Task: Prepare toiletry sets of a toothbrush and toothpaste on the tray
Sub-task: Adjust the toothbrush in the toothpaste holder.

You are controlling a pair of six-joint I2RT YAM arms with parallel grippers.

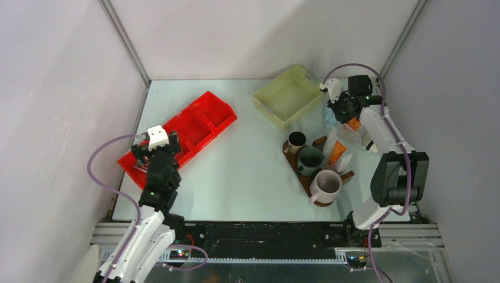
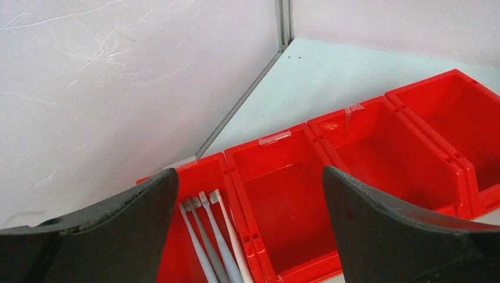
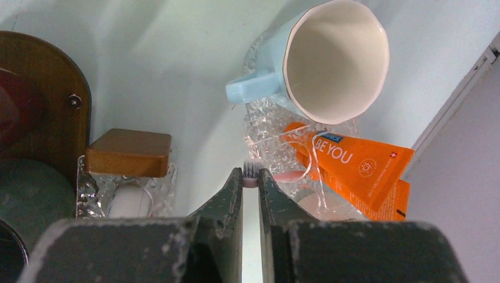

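Four toothbrushes point(image 2: 215, 242) lie side by side beneath the left arm point(image 1: 154, 177), its jaws spread wide; the right arm point(image 1: 377, 132), nearer the tray point(image 3: 53, 65), has jaws clenched on another toothbrush point(image 3: 251, 218).

Toothbrush point(image 3: 251, 175) handle hidden between the right fingers point(image 3: 227, 203) — only its head showing — other toothbrushes point(image 2: 215, 247) cut off below.

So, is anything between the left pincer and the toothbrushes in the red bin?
Nothing visible. The left pincer hangs open over the red bin, and the toothbrushes lie uncovered in its end compartment, just below the open jaws. Only the compartment's walls flank them.
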